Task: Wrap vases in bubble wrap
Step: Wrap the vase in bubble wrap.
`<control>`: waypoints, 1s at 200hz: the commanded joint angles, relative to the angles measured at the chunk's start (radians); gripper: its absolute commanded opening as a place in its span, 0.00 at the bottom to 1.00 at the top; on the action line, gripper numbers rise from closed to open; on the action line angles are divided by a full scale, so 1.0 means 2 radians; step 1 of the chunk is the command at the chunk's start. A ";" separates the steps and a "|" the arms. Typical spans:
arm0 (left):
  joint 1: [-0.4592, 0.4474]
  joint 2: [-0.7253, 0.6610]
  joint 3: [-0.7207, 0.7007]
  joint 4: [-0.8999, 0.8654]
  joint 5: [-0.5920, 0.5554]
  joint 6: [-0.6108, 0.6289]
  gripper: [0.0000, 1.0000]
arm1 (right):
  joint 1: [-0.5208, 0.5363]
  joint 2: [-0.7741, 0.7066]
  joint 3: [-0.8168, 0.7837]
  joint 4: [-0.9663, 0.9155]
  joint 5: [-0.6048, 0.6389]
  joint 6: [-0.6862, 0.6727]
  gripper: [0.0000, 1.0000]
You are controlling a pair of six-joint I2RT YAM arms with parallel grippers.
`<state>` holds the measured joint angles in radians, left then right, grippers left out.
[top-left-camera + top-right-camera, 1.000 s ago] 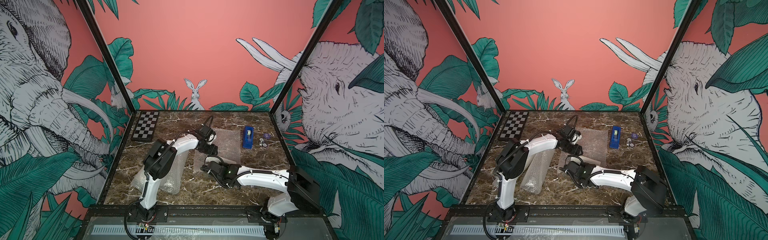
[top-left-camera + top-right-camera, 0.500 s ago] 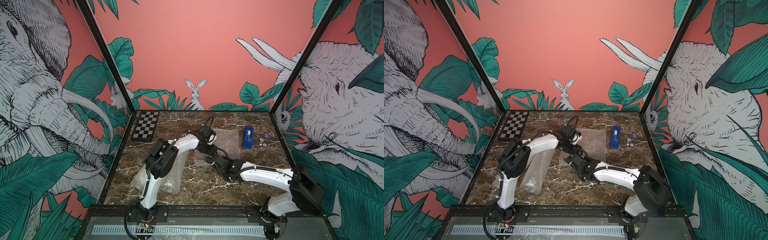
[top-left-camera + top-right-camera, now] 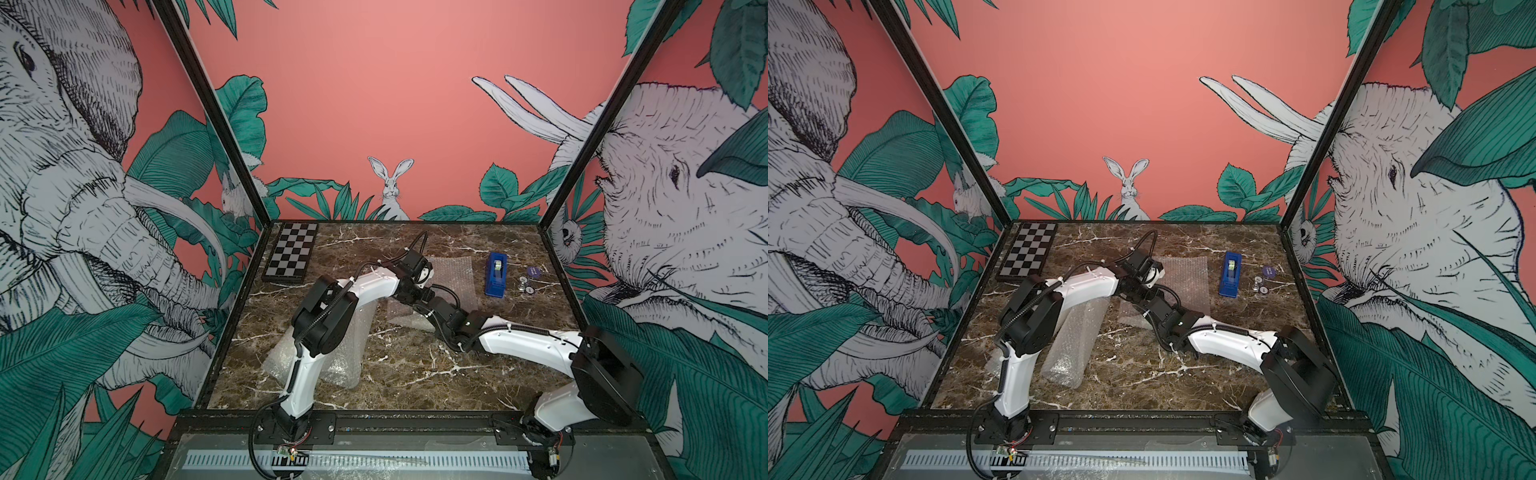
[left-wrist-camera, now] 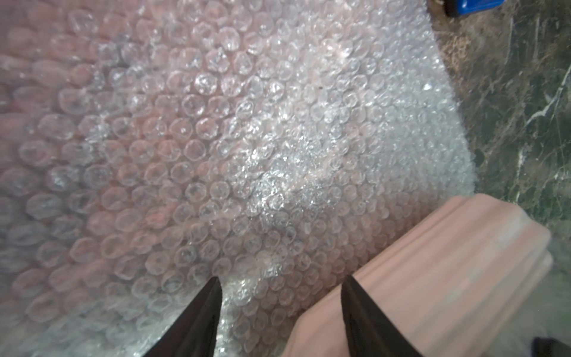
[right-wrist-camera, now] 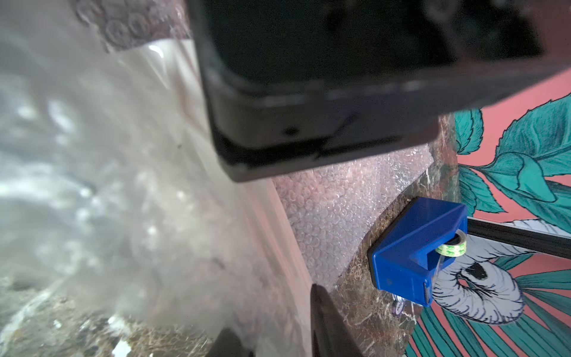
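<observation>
A flat sheet of bubble wrap (image 3: 451, 276) (image 3: 1185, 276) lies mid-table, and both arms meet over its near left part. In the left wrist view a white fluted vase (image 4: 438, 278) lies on the bubble wrap (image 4: 247, 139). My left gripper (image 4: 281, 278) is open, one finger over the wrap and the other finger (image 4: 364, 318) across the vase. My right gripper (image 5: 273, 309) is open, with blurred wrap (image 5: 108, 185) and the vase's pale side (image 5: 278, 235) between its fingers. In both top views the arms hide the vase.
A rolled bundle of bubble wrap (image 3: 328, 353) (image 3: 1071, 345) lies at the front left beside the left arm. A blue tape dispenser (image 3: 496, 276) (image 3: 1230, 276) (image 5: 417, 247) and small round pieces (image 3: 525, 286) sit at the right. A chequered board (image 3: 291, 257) lies at the back left.
The right arm has stretched away from the front toward the left gripper, and its jaws have gone from shut to open. The left arm has hardly moved.
</observation>
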<state>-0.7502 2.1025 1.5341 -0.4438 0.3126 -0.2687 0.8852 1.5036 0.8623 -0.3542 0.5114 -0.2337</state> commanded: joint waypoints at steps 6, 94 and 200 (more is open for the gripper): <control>0.000 -0.014 0.014 -0.007 -0.011 -0.003 0.63 | -0.015 0.016 0.001 -0.007 -0.045 0.011 0.36; 0.046 -0.187 -0.033 0.001 -0.160 -0.077 0.69 | -0.044 0.031 0.012 -0.017 -0.080 0.026 0.37; -0.040 -0.316 -0.310 0.171 -0.161 -0.230 0.65 | -0.089 0.045 0.026 -0.014 -0.115 0.051 0.39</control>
<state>-0.8261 1.4422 0.9413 -0.2184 -0.0479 -0.6250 0.7330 1.5513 0.9287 -0.2939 0.3477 -0.1593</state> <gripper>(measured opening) 0.649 0.378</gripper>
